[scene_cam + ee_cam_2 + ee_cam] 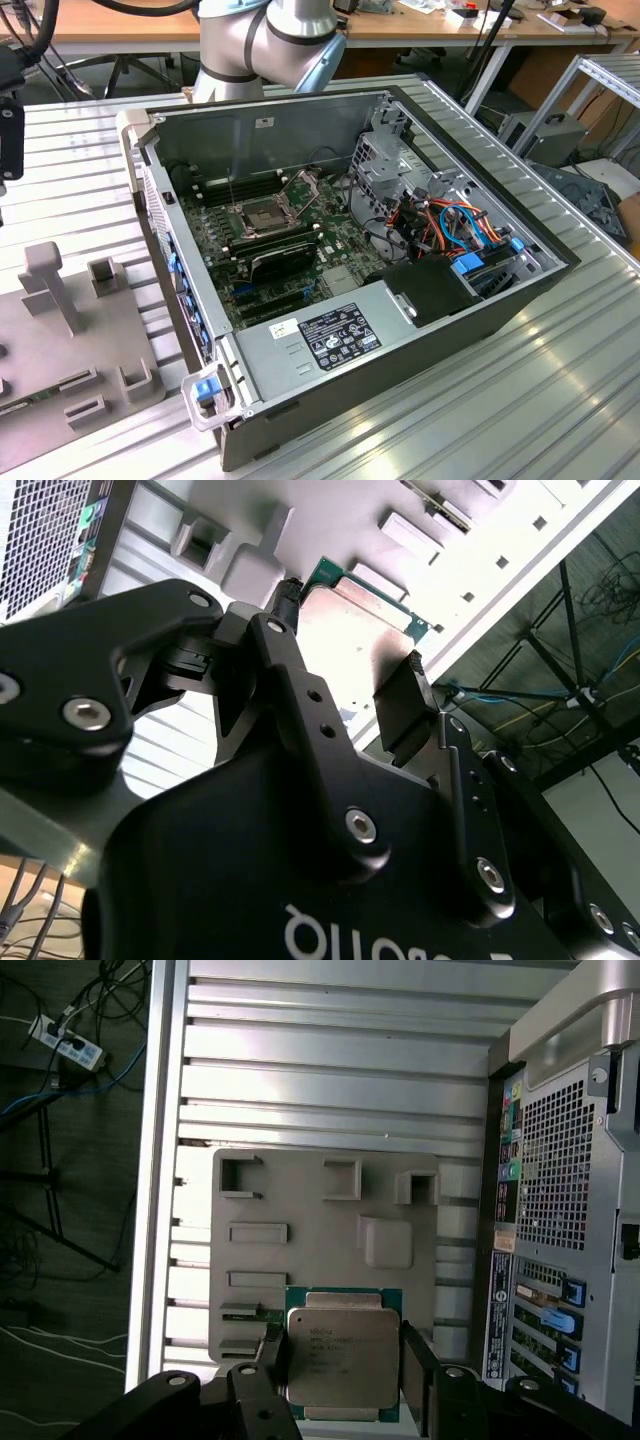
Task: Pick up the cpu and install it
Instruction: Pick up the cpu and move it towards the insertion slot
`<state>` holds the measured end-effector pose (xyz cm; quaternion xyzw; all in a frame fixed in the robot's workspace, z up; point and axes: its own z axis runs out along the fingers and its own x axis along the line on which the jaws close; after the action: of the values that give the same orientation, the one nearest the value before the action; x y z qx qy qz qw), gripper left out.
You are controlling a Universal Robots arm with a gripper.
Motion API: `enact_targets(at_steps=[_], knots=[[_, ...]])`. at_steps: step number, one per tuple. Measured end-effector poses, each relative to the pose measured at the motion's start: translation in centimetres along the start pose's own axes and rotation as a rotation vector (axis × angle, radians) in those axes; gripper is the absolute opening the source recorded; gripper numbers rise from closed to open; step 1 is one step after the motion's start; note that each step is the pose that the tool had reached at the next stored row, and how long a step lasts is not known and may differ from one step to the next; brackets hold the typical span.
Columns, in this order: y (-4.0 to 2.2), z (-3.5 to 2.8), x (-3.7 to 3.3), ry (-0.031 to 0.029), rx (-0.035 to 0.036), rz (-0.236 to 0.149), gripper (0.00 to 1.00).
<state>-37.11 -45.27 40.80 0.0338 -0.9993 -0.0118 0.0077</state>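
The cpu (343,1345), a flat square chip with a dull silver top on a green board, is held between the two black fingers of my gripper (343,1365), which is shut on its opposite edges. It hangs well above the grey holder plate (320,1220) on the table. In the second wrist view the cpu (352,620) sits between the fingertips (403,705) of the gripper (345,650). The dark socket (262,215) with its metal frame lies open on the motherboard (300,275) inside the case.
The open computer case (450,330) fills the middle of the slatted metal table (560,400); its rear panel (570,1210) stands beside the holder plate (60,340). Cables and a drive cage (460,225) crowd the case at the exterior view's right. The arm's body (265,40) stands behind the case.
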Motion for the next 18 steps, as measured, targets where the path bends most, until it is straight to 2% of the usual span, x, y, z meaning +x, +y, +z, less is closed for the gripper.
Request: enact_targets(at_steps=[18], knots=[[-0.14,-0.04,-2.13,0.0000,0.0000,0.000,0.55]])
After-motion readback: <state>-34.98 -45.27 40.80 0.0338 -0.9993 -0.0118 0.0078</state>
